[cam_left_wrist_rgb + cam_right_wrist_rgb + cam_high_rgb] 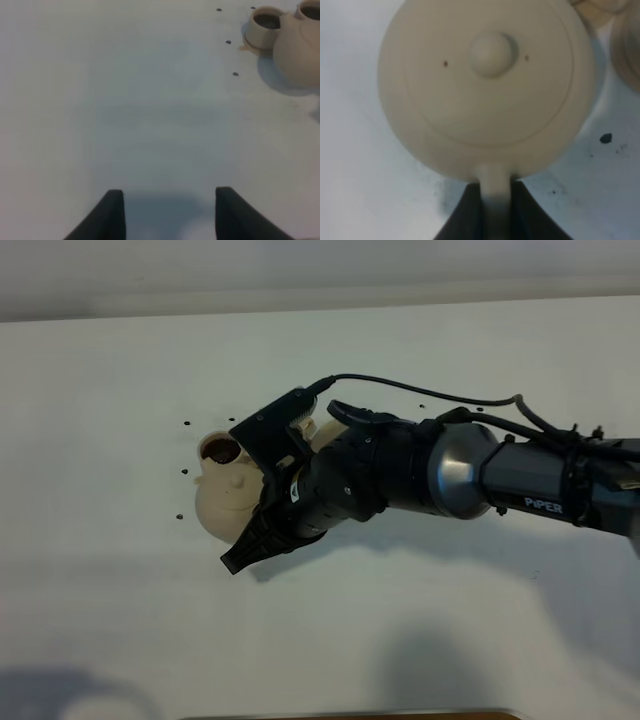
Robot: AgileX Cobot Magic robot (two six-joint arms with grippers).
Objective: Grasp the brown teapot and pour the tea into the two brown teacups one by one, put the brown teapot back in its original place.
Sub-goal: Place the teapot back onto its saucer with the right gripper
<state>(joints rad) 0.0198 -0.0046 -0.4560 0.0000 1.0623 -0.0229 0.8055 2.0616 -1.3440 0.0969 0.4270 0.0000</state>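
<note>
Now teapot [485, 85] handle between tool [495, 210] fingers

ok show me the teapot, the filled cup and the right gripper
teapot [485, 80], right wrist view, on the lid beside the knob
filled cup [219, 449], exterior high view, on the dark tea inside
right gripper [495, 205], right wrist view, between the fingertips, at the clamped handle
</note>
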